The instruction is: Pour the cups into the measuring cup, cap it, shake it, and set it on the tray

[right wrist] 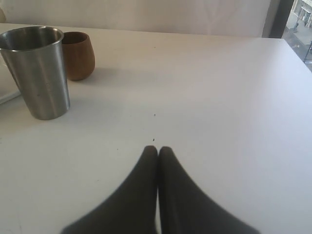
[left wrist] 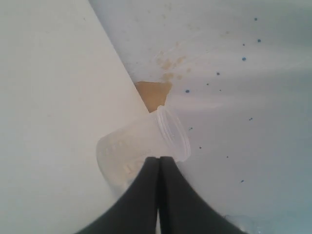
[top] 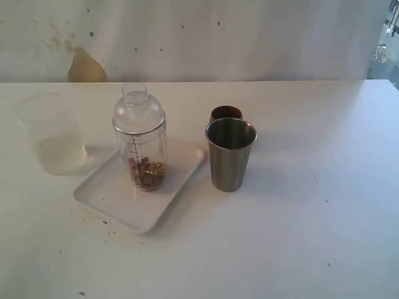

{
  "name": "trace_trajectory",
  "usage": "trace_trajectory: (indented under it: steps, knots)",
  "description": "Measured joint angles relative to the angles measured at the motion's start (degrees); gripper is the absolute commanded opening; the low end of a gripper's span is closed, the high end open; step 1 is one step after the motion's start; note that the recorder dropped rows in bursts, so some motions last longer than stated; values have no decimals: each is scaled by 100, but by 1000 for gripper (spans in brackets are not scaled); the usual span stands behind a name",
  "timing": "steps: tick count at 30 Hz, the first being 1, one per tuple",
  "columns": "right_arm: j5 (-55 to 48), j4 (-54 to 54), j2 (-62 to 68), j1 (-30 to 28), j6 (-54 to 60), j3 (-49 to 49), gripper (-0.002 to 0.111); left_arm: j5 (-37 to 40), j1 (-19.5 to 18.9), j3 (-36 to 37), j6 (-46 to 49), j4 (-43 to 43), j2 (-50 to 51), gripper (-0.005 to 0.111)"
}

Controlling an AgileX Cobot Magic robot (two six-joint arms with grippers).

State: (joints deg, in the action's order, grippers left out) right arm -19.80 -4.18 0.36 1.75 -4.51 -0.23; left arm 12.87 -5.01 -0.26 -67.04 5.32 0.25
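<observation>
The lidded measuring cup stood on the tray — the last step looked done; left end effector and right end effector were pinched closed, empty — no further move seemed needed

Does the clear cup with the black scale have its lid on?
Yes, lid on: a clear domed cap sits atop the measuring cup, which stands upright on the tray.

I see bright, washed-out light on the white table, faint soft shadows beside the tumbler, and a hazy, bluish left wrist feed.
</observation>
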Motion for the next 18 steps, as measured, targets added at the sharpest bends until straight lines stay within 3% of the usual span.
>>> trace_trajectory:
  steps: [6, 10, 14, 18]
  knots:
    - [0, 0, 0, 0, 0, 0, 0, 15, 0, 0, 280, 0, 0, 0]
    - [0, 0, 0, 0, 0, 0, 0, 15, 0, 0, 1919, 0, 0, 0]
    - [0, 0, 0, 0, 0, 0, 0, 28, 0, 0, 4226, 0, 0, 0]
    - [0, 0, 0, 0, 0, 0, 0, 28, 0, 0, 5082, 0, 0, 0]
